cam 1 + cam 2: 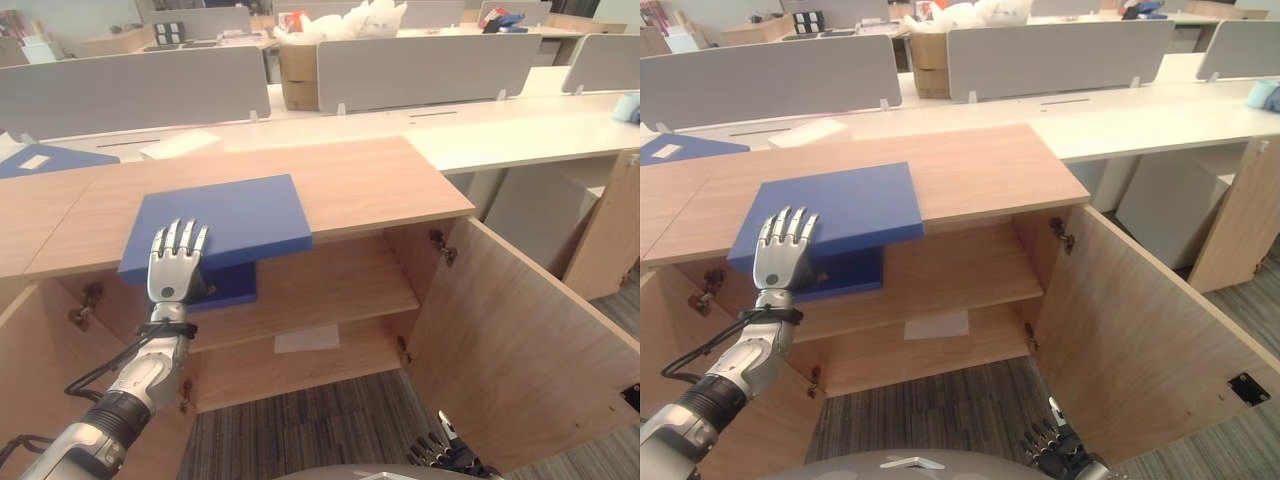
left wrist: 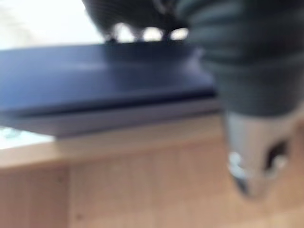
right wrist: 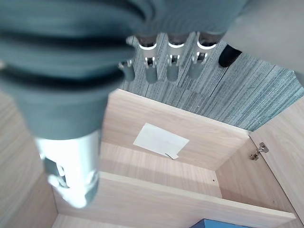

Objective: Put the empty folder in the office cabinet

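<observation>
Blue folder [image 1: 225, 225] lies flat on the cabinet top [image 1: 360, 180], at its front edge, left of centre, w/ near-left corner hanging out past the edge over the open compartment. Under that overhang, a blue part sits on the upper shelf [image 1: 330, 285] at its left end; can't tell if it's the same folder's lower flap or a separate item.

Left hand [image 1: 176, 258] is held at the folder's near-left corner, fingers straight and spread, pointing toward the back of the cabinet. Not curled round anything. Left wrist view: folder edge right in front of the hand, wood below.

Right hand [image 1: 1055, 445] is low, in front of the cabinet near the carpet, well apart from the folder. In its wrist view the fingers [image 3: 173, 61] hang relaxed, holding nothing.

Right cabinet door [image 1: 510, 340] swung open. White paper sheet [image 1: 307, 339] on the lower shelf, about mid-width. Second blue folder [image 1: 45, 160] on the surface at far left, behind the cabinet top.
</observation>
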